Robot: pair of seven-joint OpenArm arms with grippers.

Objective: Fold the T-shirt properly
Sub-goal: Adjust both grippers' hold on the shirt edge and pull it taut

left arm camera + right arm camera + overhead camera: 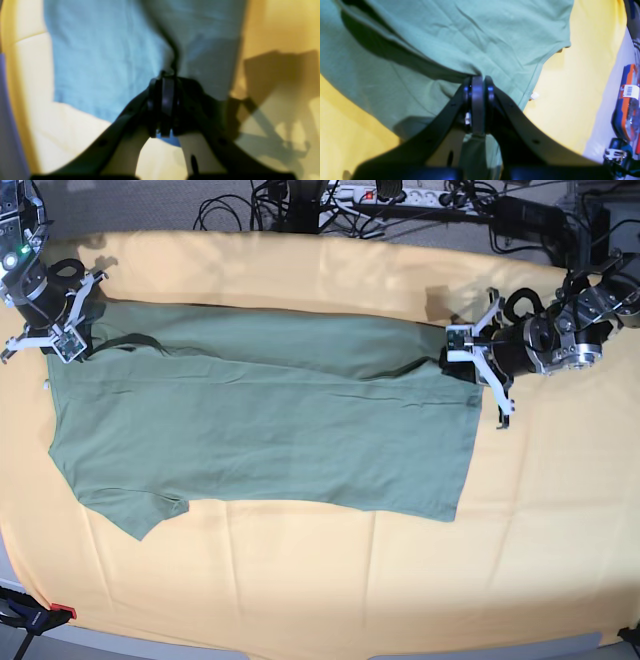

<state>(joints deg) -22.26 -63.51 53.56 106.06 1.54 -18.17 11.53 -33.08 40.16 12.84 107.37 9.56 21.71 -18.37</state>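
Note:
The sage-green T-shirt (pixel 270 430) lies spread lengthwise on the orange-yellow cloth (pixel 300 580), with its far long edge doubled over toward the middle. One sleeve (pixel 140 515) points at the near left, and the hem is at the right. My left gripper (pixel 448 365) is shut on the shirt's far right corner, and in the left wrist view its fingers (pixel 168 87) pinch a ridge of fabric (pixel 105 57). At the far left end my right gripper (pixel 75 345) is shut on the shirt (pixel 470 42) too. A small white tag (pixel 534 95) sticks out at the shirt's edge.
Cables and a power strip (pixel 400 195) lie beyond the table's far edge. An orange and blue object (pixel 626 100) sits off the cloth on the right of the right wrist view. A red clamp (pixel 50 615) grips the near left table corner.

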